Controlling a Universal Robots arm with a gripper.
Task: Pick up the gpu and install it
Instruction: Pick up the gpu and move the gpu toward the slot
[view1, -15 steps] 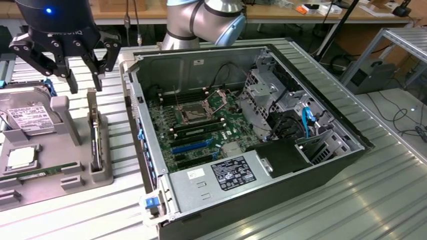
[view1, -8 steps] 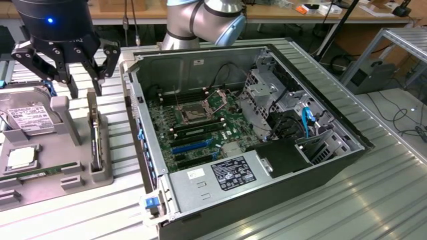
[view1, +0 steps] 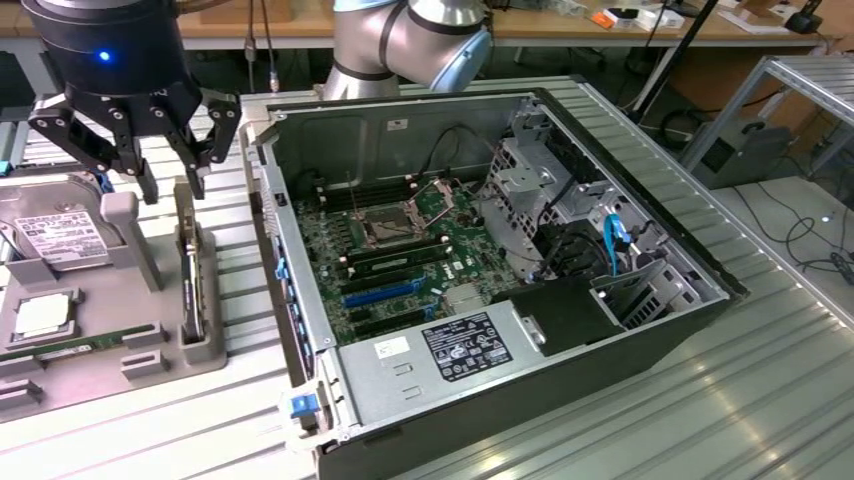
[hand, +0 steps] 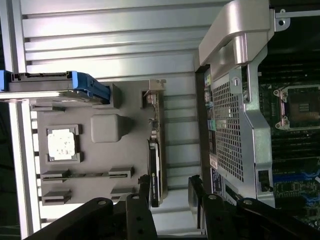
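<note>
Fingers (view1: 146, 183) spread wide, empty | hovering over gpu (view1: 195, 280) top edge | narrow gap between tray (view1: 134, 312) and case wall (view1: 276, 255)

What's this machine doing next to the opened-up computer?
A robot arm's gripper hangs open above the gpu, a thin card standing on edge in a gray holder tray beside the open computer case. The fingers sit to either side of the card's line but have not closed on it. The card is in the tray, not yet lifted, and it is not on the motherboard.
</note>
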